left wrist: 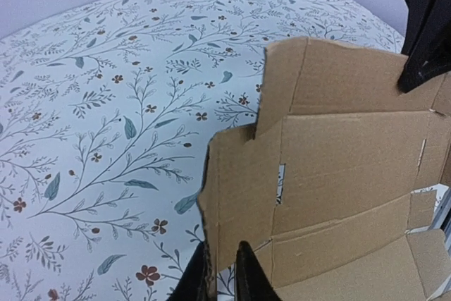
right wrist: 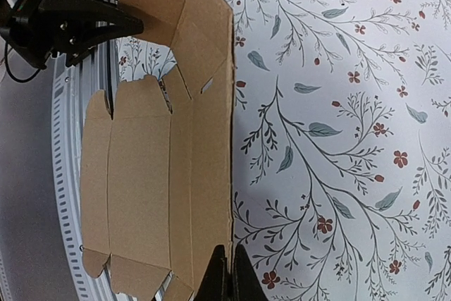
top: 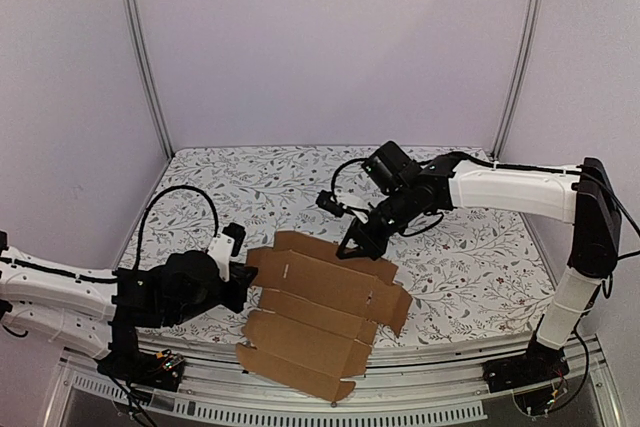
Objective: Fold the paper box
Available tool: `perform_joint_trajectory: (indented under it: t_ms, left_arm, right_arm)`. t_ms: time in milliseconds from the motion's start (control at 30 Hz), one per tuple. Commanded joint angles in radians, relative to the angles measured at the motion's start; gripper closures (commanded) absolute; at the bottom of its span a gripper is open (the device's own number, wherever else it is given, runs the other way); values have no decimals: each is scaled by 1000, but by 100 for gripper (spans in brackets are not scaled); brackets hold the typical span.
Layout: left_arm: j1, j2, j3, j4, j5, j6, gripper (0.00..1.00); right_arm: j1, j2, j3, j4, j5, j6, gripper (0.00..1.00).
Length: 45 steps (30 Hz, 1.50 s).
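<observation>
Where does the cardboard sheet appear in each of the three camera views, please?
Top view: cardboard sheet lies bottom centre, between the arms.
Left wrist view: cardboard sheet fills the lower right.
Right wrist view: cardboard sheet runs down the left half.
Shared landmark: the floral tablecloth.

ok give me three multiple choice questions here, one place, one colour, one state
1. Where does the right gripper meet the paper box? A its far edge B its near edge C its middle
2. The paper box is A white B brown C blue
3. The paper box is A a closed carton B crumpled C an open sheet
Answers: 1 A, it pinches the edge highest in the top view; 2 B, plain brown cardboard; 3 C, panels and flaps lie spread out.
</observation>
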Motion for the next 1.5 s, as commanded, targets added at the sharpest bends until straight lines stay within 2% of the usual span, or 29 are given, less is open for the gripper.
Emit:
perform_joint_trajectory:
  t_ms: [0, 167, 367, 533, 700, 800, 967, 1033, 1133, 1233, 1467]
  left_arm:
    - [-18, -38, -15, -59, -91, -42, 79]
    - [-12, -68, 13, -176, -157, -89, 60]
    - [-9, -155, 100, -259, -113, -58, 49]
    - [12, -200, 219, -374, -75, -57, 44]
    - [67, -182, 288, -362, 102, -55, 45]
    - [141, -174, 302, -325, 256, -91, 50]
    - [268, -111, 361, -306, 474, -146, 69]
    - [287, -69, 393, -305, 528, -156, 79]
    - [329, -12, 436, -289, 645, -203, 100]
    - [357, 50, 470, -299, 711, -242, 100]
    - [361, 134, 513, -345, 717, -248, 100]
  right_arm:
    - [21, -15, -14, -22, 40, 6, 100]
    - [54, -38, -22, -22, 89, 9, 100]
    - [98, -62, -41, -8, 219, 13, 100]
    - [135, -95, -62, 12, 336, 16, 100]
    - [200, -135, -80, 36, 478, 7, 100]
    - [231, -164, -102, 69, 579, -9, 100]
    - [263, -218, -136, 113, 643, -25, 100]
    - [271, -229, -139, 118, 663, -26, 100]
    - [288, -238, -151, 124, 703, -23, 100]
    - [297, -247, -169, 141, 726, -20, 100]
    - [321, -261, -188, 163, 801, -27, 100]
